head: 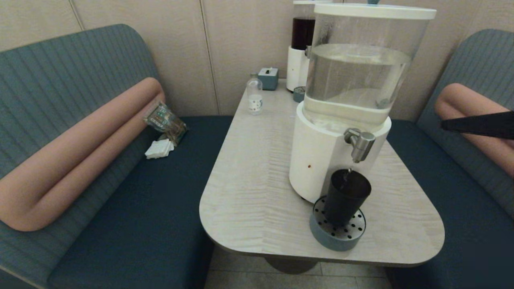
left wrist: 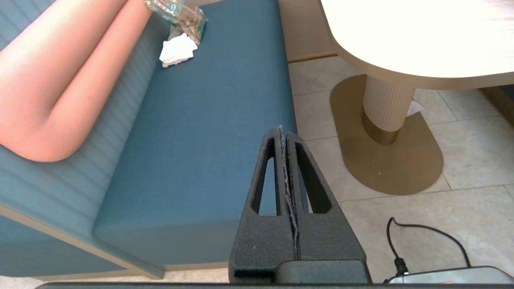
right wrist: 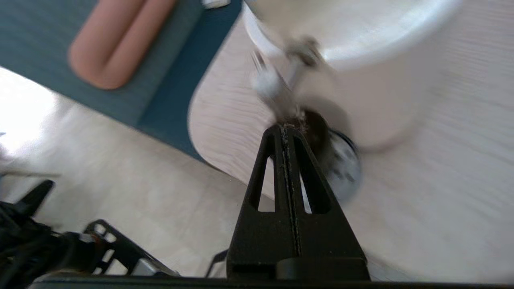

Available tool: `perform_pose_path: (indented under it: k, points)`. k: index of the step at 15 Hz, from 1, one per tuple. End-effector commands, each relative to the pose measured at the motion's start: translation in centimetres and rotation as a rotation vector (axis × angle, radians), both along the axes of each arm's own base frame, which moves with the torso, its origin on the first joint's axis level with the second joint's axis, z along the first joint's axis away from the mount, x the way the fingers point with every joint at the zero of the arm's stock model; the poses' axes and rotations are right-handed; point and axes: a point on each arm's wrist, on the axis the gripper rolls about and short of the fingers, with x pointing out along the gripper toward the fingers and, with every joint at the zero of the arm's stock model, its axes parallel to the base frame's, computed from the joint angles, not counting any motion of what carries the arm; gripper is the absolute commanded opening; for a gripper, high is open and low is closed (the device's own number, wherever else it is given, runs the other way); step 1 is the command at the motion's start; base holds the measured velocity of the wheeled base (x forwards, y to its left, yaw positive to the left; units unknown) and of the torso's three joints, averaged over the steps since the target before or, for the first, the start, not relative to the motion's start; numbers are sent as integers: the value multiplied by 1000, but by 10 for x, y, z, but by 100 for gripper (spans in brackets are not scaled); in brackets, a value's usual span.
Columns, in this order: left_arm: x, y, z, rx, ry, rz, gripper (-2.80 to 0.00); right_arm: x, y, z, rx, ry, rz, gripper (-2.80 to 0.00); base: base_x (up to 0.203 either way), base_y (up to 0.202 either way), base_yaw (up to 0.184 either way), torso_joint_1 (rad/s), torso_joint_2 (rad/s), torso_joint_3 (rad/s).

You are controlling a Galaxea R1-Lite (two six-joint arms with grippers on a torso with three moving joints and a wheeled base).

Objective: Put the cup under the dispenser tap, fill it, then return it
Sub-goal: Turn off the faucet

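Note:
The dark cup [head: 344, 196] stands upright on the round perforated drip tray [head: 319, 230], directly under the steel dispenser tap [head: 360, 144] of the large clear-tank, white-based dispenser [head: 317, 160]. In the right wrist view the cup [right wrist: 317, 128] and tap [right wrist: 277, 86] show blurred beyond my right gripper [right wrist: 284, 128], which is shut on nothing and off the table. In the head view that gripper [head: 443, 125] comes in from the right edge, level with the tap and well apart from it. My left gripper [left wrist: 282, 130] is shut and empty, low over the bench edge and floor.
A small clear bottle [head: 254, 96], a tissue box [head: 268, 78] and a smaller dispenser with dark liquid [head: 301, 44] stand at the table's far end. Benches flank the table [head: 249, 188]; napkins [head: 159, 149] and a clear packet [head: 164, 120] lie on the left bench.

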Motion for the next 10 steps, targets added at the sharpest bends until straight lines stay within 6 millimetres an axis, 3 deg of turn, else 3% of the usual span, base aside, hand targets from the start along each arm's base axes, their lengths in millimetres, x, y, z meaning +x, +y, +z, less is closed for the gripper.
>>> perform_pose_path:
  k: [1,4,6,10]
  points:
    - [0,0,0,1,1,0,-280,-58,-17,1,-8,-92,-68,-280,0,0,0,0,0,0]
    - [0,0,0,1,1,0,-280,-110,-31,-26,-93,-126,-238,-280,0,0,0,0,0,0]
    - [0,0,0,1,1,0,-280,-139,-29,-45,-142,-163,-291,-280,0,0,0,0,0,0]
    - [0,0,0,1,1,0,-280,-180,-24,-77,-199,-223,-300,-280,0,0,0,0,0,0]
